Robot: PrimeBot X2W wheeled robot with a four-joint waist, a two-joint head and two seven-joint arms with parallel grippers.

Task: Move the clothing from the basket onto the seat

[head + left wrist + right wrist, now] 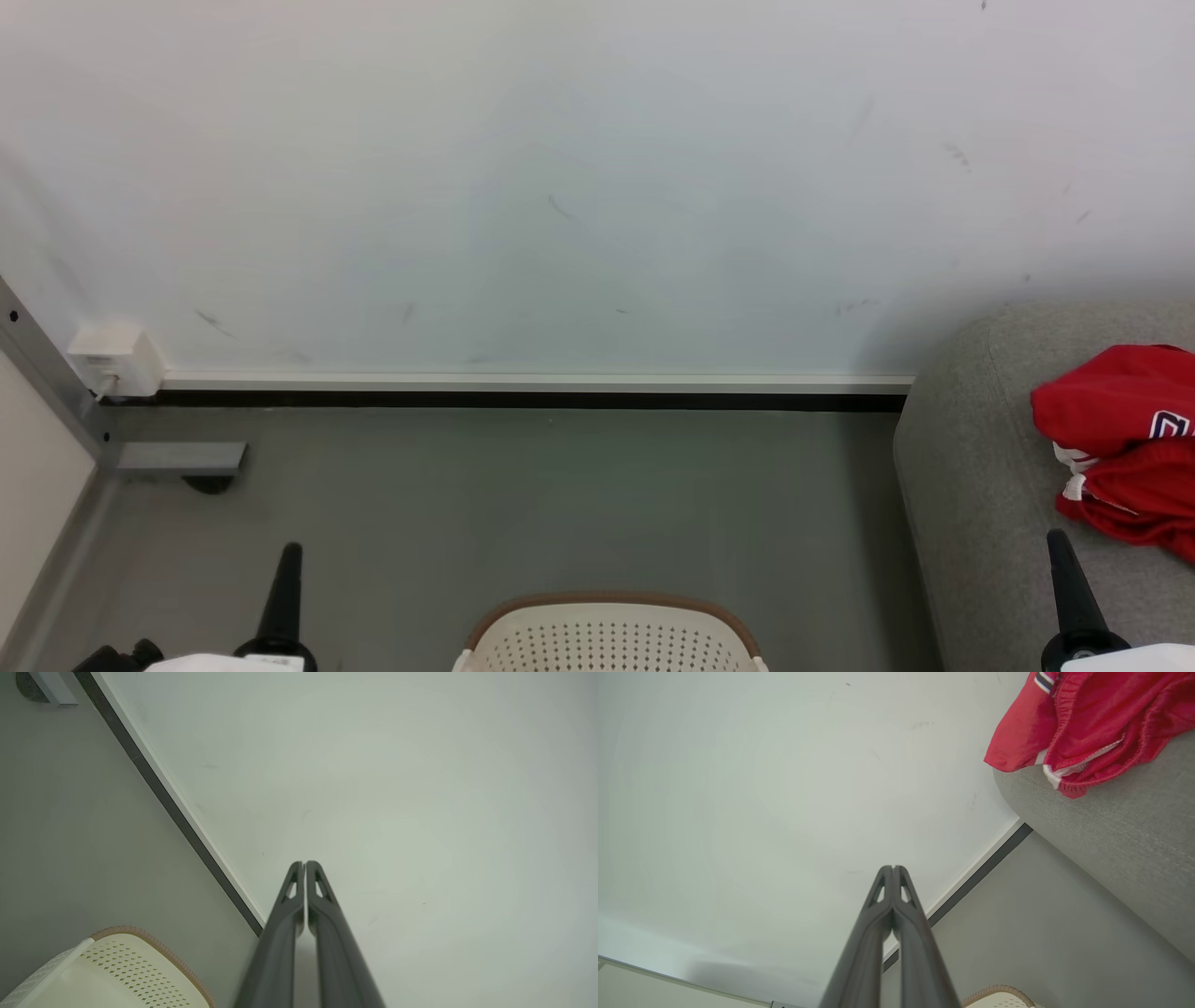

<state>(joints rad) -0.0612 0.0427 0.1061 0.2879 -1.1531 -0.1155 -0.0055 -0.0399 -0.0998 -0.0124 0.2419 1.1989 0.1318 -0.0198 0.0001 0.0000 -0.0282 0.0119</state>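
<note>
1. Clothing [1120, 439], red and crumpled, with white trim and part of a dark white-edged mark showing, lies on the seat [971, 485]. It is at the right edge of the head view, which cuts it off.
2. In the right wrist view it bunches near the seat's rounded corner, a gathered hem and a white strip facing the camera.
3. The seat is grey woven fabric. It stands on the grey floor [560, 495] against the pale wall [560, 187], right of the basket [607, 599] and apart from it.
4. The basket sits on the floor at the bottom middle of the head view, between the two grippers. Just its far end is in sight, with a brown rim and a white perforated wall, so I cannot tell what is inside.
5. The left gripper [292, 548] has its fingers pressed together and holds nothing. It is left of the basket, over the floor, and points at the wall.
6. The right gripper [1055, 537] is closed tip to tip and empty. It is over the seat, near the clothing but apart from it.
7. A white box [117, 359] sits low on the wall at far left, above the skirting [532, 383].
</note>
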